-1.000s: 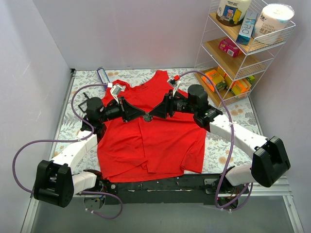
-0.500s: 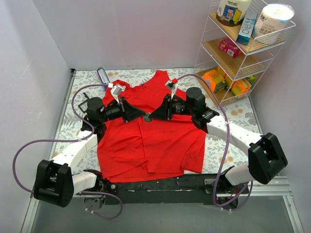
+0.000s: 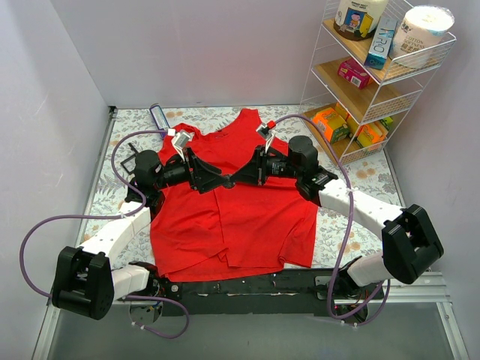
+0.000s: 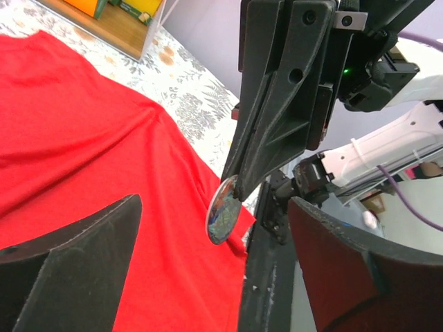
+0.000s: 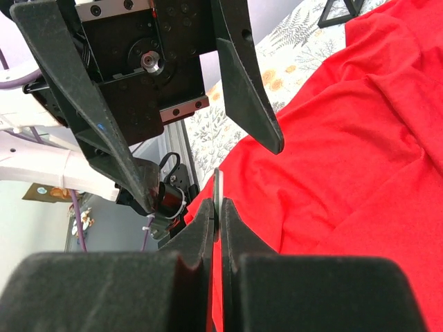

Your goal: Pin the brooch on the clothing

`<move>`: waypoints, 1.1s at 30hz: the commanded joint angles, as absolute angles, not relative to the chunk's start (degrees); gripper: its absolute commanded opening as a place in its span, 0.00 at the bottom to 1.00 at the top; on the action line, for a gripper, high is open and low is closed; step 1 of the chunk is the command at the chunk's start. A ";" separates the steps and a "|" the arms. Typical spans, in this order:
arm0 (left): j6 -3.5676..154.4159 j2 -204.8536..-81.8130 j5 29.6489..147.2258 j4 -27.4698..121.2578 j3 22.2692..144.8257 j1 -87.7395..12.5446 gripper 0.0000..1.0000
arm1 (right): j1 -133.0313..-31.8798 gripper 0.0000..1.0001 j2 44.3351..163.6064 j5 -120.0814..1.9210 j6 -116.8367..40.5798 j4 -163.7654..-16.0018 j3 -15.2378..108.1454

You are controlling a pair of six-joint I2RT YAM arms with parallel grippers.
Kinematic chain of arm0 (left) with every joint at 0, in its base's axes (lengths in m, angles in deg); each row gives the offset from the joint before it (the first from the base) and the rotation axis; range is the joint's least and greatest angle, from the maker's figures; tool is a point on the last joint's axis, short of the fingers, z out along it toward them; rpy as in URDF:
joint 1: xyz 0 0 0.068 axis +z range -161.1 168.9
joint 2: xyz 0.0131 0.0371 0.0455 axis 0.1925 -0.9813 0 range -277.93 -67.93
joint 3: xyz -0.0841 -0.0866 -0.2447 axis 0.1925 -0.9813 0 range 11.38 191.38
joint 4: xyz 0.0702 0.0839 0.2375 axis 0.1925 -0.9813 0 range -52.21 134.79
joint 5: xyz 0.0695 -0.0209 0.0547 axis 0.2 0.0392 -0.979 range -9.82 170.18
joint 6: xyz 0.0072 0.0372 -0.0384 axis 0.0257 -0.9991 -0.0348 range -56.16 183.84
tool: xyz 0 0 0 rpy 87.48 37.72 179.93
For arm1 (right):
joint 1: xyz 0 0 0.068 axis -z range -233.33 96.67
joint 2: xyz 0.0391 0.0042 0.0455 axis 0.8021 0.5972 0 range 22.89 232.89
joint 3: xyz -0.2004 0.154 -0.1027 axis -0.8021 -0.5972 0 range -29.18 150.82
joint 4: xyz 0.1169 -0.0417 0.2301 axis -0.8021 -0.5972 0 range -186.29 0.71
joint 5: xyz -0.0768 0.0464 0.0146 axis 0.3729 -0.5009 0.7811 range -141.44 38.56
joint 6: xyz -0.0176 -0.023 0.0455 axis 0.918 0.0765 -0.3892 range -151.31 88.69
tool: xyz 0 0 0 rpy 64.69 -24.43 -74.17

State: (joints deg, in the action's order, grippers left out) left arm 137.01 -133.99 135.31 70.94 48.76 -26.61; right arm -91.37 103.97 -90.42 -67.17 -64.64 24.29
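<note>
The clothing (image 3: 240,217) is a bright red tank top lying flat on the floral table, also seen as red fabric (image 4: 83,124) under the left wrist and red fabric (image 5: 346,138) under the right. The two grippers meet tip to tip above its chest. The brooch (image 4: 225,209), a small round grey metallic disc, is pinched edge-on as the brooch (image 5: 217,185) in my right gripper (image 5: 217,204), which is shut on it (image 3: 234,180). My left gripper (image 4: 214,202) is open, its fingers standing wide on either side of the disc (image 3: 217,180) without touching it.
A wire shelf rack (image 3: 375,75) with boxes and containers stands at the back right. A small blue-capped object (image 3: 159,116) lies at the back left by the garment's shoulder. A black rail (image 3: 247,281) runs along the near table edge.
My left gripper has opened and let go of the brooch. My right gripper has closed on it. Both arms stay tip to tip over the garment.
</note>
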 commanded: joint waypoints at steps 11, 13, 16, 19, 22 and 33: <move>142.16 -138.94 147.15 77.93 49.79 -28.23 0.85 | -91.39 0.01 98.12 -89.06 -67.52 -60.81 23.12; 142.07 -138.68 146.97 77.92 49.70 -28.32 0.75 | -91.39 0.01 98.30 -89.14 -67.53 -60.72 23.20; 142.15 -138.33 146.71 78.27 49.52 -28.41 0.59 | -91.39 0.01 98.47 -89.23 -67.61 -60.72 23.12; 143.56 -138.50 146.97 80.11 49.17 -28.41 0.51 | -91.30 0.01 98.65 -89.49 -67.70 -60.81 23.20; 144.44 -138.59 147.24 81.26 48.82 -28.50 0.45 | -91.39 0.01 99.00 -89.58 -67.70 -61.16 23.47; 143.74 -137.27 145.92 81.00 48.47 -28.50 0.18 | -91.39 0.01 100.41 -89.41 -66.73 -63.18 24.08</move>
